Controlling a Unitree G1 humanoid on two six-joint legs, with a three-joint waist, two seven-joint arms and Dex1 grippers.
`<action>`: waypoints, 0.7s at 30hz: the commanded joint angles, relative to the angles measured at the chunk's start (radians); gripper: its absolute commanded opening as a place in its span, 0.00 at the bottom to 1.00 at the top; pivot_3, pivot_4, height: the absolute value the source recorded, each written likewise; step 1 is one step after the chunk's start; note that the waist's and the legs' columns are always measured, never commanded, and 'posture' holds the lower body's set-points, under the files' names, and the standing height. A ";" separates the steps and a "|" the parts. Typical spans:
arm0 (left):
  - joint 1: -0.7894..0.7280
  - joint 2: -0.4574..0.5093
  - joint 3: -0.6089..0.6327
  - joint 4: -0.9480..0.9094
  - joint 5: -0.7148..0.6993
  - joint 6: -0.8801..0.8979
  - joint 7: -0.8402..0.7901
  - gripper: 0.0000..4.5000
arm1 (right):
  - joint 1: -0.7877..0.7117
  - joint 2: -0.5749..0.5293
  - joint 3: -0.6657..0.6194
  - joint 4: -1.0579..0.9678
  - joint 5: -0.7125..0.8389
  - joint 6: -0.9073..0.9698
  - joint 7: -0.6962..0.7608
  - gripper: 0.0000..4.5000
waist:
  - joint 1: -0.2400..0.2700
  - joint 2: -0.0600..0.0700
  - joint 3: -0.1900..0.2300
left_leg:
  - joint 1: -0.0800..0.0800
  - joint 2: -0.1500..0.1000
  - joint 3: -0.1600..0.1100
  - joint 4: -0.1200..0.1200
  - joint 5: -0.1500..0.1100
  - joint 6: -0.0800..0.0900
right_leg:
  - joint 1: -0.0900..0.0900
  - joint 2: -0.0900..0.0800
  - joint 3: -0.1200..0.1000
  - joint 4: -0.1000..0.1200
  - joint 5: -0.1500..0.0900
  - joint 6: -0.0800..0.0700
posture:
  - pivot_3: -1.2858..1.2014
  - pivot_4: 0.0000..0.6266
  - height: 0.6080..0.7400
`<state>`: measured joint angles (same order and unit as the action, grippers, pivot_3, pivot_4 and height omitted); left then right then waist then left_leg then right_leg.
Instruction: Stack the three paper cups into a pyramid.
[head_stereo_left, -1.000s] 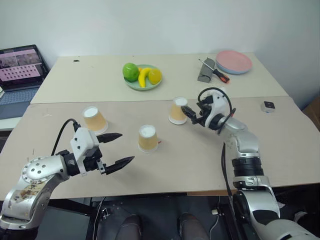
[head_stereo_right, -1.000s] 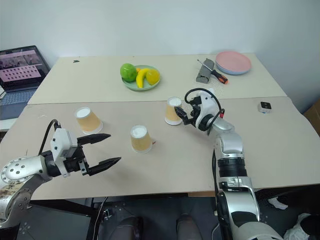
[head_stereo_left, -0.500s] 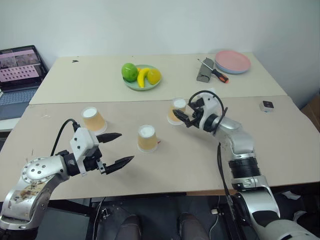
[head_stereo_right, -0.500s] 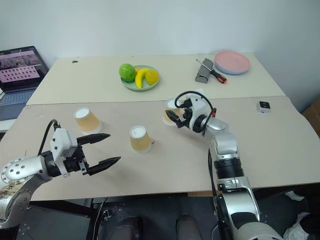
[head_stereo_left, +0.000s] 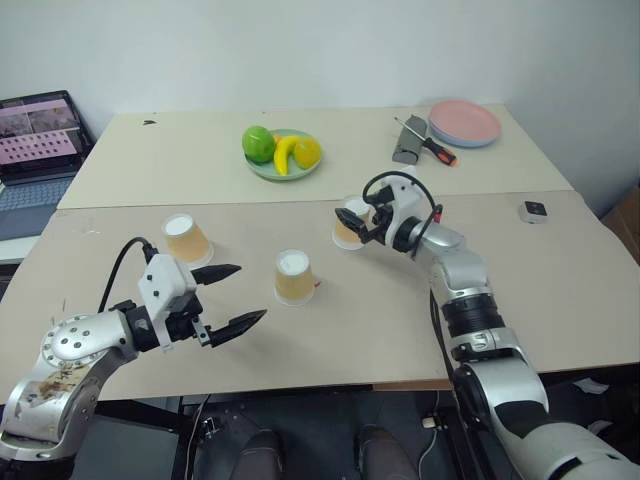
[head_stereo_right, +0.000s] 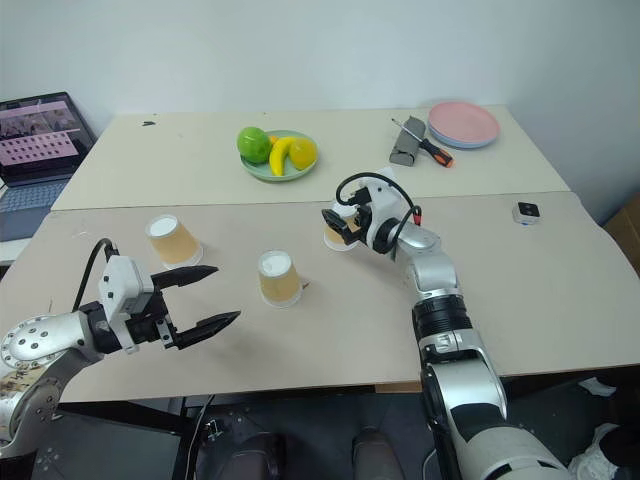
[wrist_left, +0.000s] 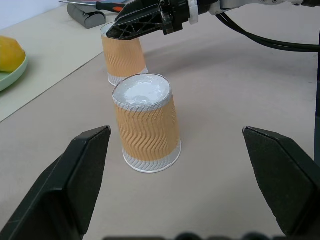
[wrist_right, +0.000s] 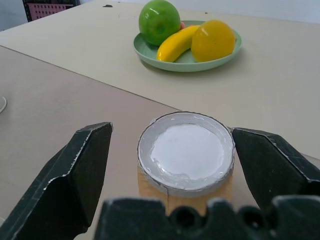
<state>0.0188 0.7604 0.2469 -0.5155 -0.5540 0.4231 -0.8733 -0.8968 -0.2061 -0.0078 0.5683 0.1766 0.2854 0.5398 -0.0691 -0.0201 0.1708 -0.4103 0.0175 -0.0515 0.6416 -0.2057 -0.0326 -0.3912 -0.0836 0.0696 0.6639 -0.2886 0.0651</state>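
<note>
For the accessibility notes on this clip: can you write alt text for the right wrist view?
An upside-down paper cup with tan sides and a white base stands between the open black fingers of the right tool, the right-hand one touching its rim. Behind it on the beige table is a green plate with a green apple, a banana and a yellow fruit.

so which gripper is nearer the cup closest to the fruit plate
Right. The right gripper is open with a finger on either side of that cup, not yet gripping. The left gripper hangs open far off, facing the middle cup.
</note>
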 joint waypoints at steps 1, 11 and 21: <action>0.002 0.013 0.033 -0.035 -0.018 0.002 0.006 1.00 | -0.048 0.012 -0.002 0.033 -0.007 -0.058 0.006 0.99 | 0.000 0.000 0.000 | 0.000 0.000 0.000 0.000 0.000 0.000 | 0.000 0.000 0.000 0.000 0.000 0.000 | 0.52 0.24 1.00; 0.007 0.012 0.041 -0.040 -0.022 0.007 0.012 1.00 | -0.066 0.013 -0.016 0.053 0.005 -0.063 0.020 0.79 | 0.000 0.000 0.000 | 0.000 0.000 0.000 0.000 0.000 0.000 | 0.000 0.000 0.000 0.000 0.000 0.000 | 0.52 0.24 1.00; -0.003 0.012 0.037 -0.038 -0.022 0.016 0.015 1.00 | -0.063 -0.042 -0.056 -0.036 0.044 -0.008 0.046 0.64 | 0.001 0.000 0.000 | 0.000 0.000 0.000 0.000 0.000 0.000 | 0.000 0.000 0.000 0.000 0.000 0.000 | 0.52 0.24 1.00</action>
<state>0.0239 0.7608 0.2556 -0.5236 -0.5555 0.4415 -0.8630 -0.9306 -0.2282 -0.0280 0.6047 0.1847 0.2676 0.5718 -0.0678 -0.0198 0.1710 -0.4106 0.0173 -0.0516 0.6416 -0.2057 -0.0326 -0.3913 -0.0836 0.0695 0.6637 -0.2886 0.0651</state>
